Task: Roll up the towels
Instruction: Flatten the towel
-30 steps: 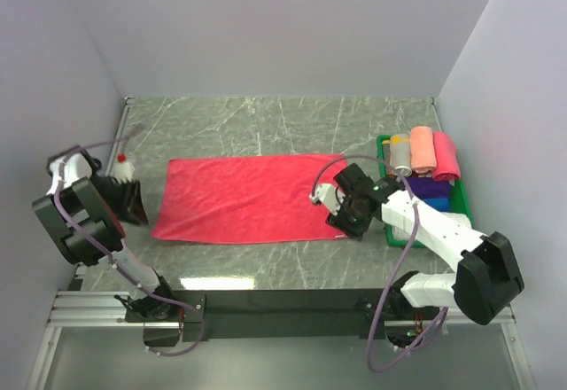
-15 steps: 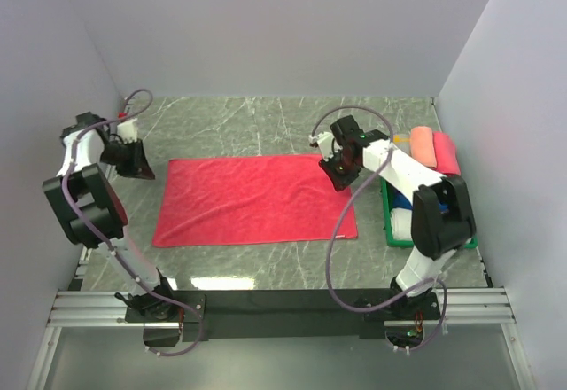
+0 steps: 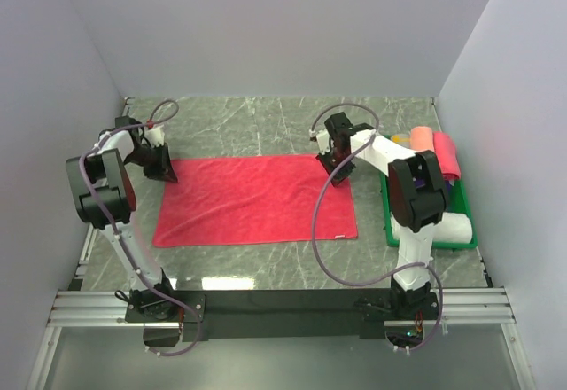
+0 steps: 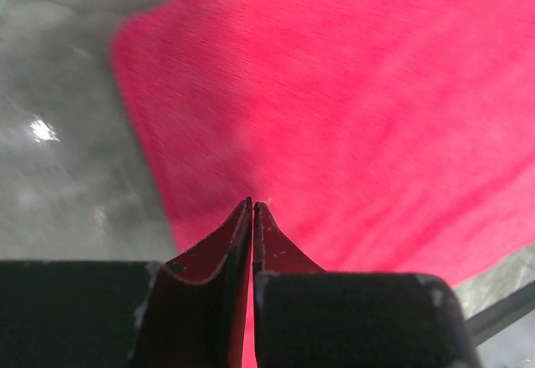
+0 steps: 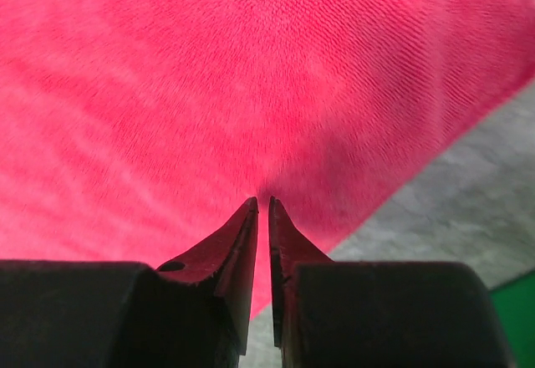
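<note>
A crimson-red towel (image 3: 257,199) lies flat and spread out on the marble table. My left gripper (image 3: 164,171) is at the towel's far-left corner. In the left wrist view its jaws (image 4: 252,204) are pressed together over the red cloth (image 4: 359,109), just in from the corner. My right gripper (image 3: 340,167) is at the towel's far-right corner. In the right wrist view its jaws (image 5: 262,201) stand together with only a thin slit, tips over the red cloth (image 5: 209,84) near its edge. No cloth shows pinched between either pair.
A green bin (image 3: 462,240) stands at the right edge. It holds rolled towels: a pink one (image 3: 446,154), a salmon one (image 3: 422,145) and a white one (image 3: 446,227), with blue cloth under the arm. Walls close in on the left, back and right.
The left arm swung from the left wall to the towel's far-left corner. The right arm moved from the towel's near-right edge up to its far-right corner. The towel lies as before.
</note>
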